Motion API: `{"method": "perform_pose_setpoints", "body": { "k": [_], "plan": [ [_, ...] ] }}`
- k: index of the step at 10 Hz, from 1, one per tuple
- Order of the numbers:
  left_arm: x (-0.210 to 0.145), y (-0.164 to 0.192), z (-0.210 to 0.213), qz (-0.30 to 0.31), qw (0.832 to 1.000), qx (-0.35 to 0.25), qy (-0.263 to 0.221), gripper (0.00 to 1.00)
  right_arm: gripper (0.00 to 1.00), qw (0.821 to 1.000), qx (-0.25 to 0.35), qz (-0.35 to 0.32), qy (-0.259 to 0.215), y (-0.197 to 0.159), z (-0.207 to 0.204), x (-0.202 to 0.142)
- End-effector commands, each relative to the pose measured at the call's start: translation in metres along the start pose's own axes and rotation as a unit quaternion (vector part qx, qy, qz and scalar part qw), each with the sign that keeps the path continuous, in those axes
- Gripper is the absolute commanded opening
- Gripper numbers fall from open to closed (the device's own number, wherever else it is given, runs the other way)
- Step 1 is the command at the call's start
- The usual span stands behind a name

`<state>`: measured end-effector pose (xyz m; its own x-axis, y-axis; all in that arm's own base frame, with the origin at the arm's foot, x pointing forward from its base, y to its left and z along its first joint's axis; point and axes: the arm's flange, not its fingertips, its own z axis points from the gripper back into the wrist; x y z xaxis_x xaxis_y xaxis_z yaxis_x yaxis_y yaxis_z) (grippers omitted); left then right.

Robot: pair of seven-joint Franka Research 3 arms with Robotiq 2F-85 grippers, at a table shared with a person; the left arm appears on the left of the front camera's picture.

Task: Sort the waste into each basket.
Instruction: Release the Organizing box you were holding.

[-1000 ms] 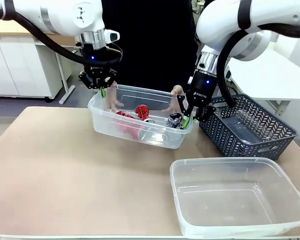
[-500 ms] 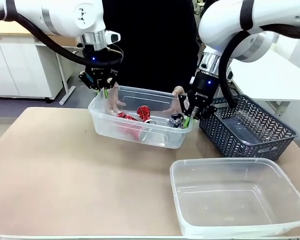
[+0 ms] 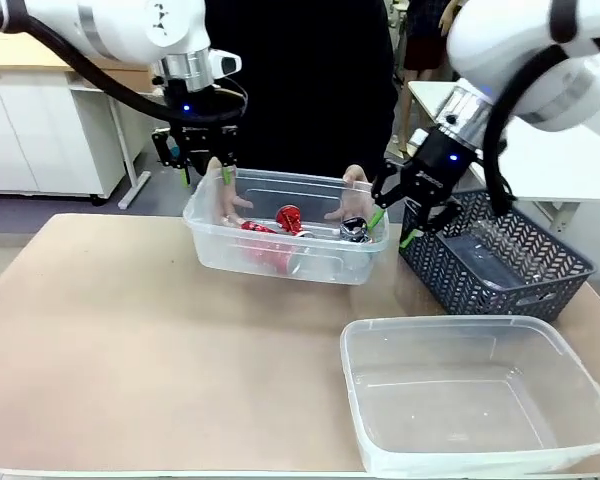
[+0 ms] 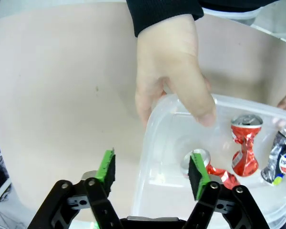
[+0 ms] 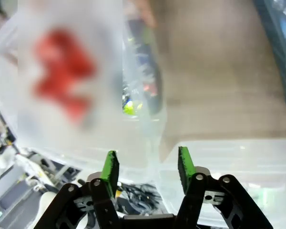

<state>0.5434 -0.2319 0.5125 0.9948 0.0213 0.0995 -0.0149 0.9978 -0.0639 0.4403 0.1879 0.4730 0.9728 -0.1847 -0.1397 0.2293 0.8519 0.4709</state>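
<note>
**Cans lie inward of and below both open grippers**

The waste is gathered in a clear tub (image 3: 280,262), whose far rim is gripped by a person's hand (image 4: 174,81). The left gripper (image 3: 205,170) is hung over the tub's left end with its jaws spread and nothing between them. In the left wrist view one pad (image 4: 106,167) is seen outside the end wall and the other over the inside.

The nearest red can (image 4: 203,161) lies just past that inner pad, with its top turned toward the camera. A second red can (image 4: 243,148), crushed at the waist, lies farther in, and its long axis is seen running across the line between the pads.

The right gripper (image 3: 395,222), likewise open and empty, is placed just beside the tub's right end, between it and a dark lattice basket (image 3: 500,255). A silver can (image 3: 355,231) lies just inside that end wall.

The red cans are judged nearer the left arm and the silver can nearer the right. Either pick would have to be made downward and inward over the rim. An empty clear tub (image 3: 480,400) waits on the near tabletop (image 3: 130,330).
</note>
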Motion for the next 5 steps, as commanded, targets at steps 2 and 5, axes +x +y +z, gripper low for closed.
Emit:
{"method": "perform_pose_setpoints", "body": {
  "k": [2, 5],
  "plan": [
    [-0.02, 0.015, 0.01, -0.036, 0.998, -0.042, -0.028, 1.0, 1.0, 0.992, 0.088, 0.072, -0.046, -0.015, 0.003, -0.012],
    [-0.046, 0.027, 0.018, -0.164, 0.983, -0.086, -0.006, 1.0, 1.0, 0.976, 0.123, 0.145, -0.108, -0.016, 0.0, -0.009]
  ]
}}
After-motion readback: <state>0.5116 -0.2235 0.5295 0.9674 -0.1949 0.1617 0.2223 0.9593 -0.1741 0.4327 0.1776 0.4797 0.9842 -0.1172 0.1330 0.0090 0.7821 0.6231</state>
